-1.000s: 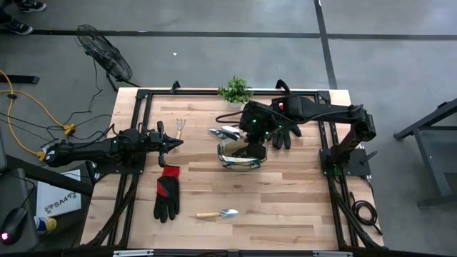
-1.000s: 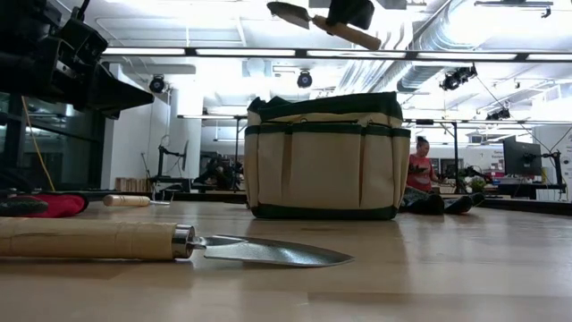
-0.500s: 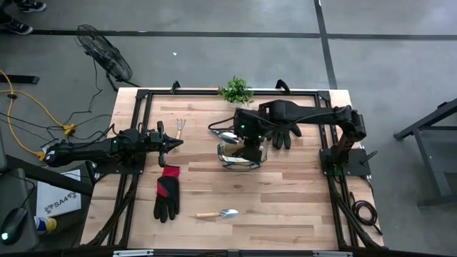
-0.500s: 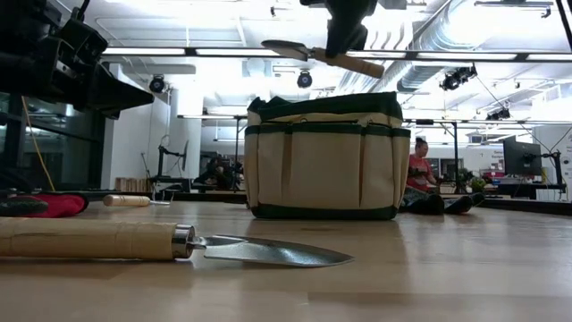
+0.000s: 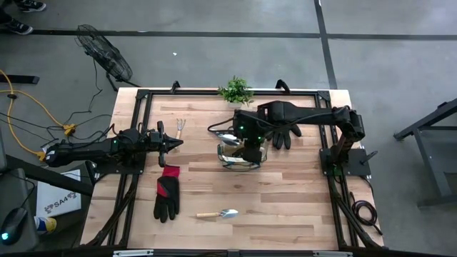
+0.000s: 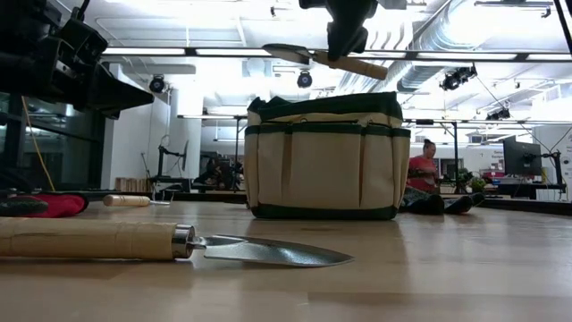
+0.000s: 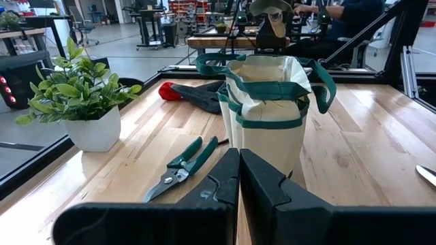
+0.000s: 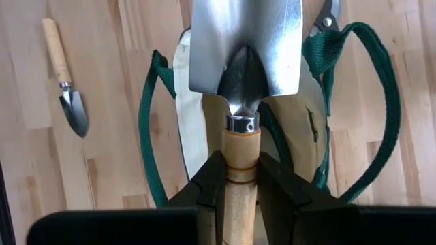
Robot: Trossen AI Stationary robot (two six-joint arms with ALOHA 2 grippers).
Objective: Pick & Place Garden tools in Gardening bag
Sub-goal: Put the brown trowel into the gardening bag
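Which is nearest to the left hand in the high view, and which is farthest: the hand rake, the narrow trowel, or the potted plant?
From the left hand, shut and empty at the table's left:
1. Hand rake, just beyond its tip, toward the far edge.
2. Narrow trowel, near the front edge.
3. Potted plant, at the far edge.
Trowel and plant are close in distance; that order is uncertain.

Two wooden-handled trowels: one [image 8: 244,51] above the bag, one [image 5: 218,213] flat on the table. Two gloves, one [image 5: 167,190] near the left arm, one [image 5: 284,133] behind the bag. One gardening bag [image 5: 239,153]. One pair of pruning shears [image 7: 182,167]. One hand rake [image 5: 181,127]. One potted plant [image 5: 235,90].
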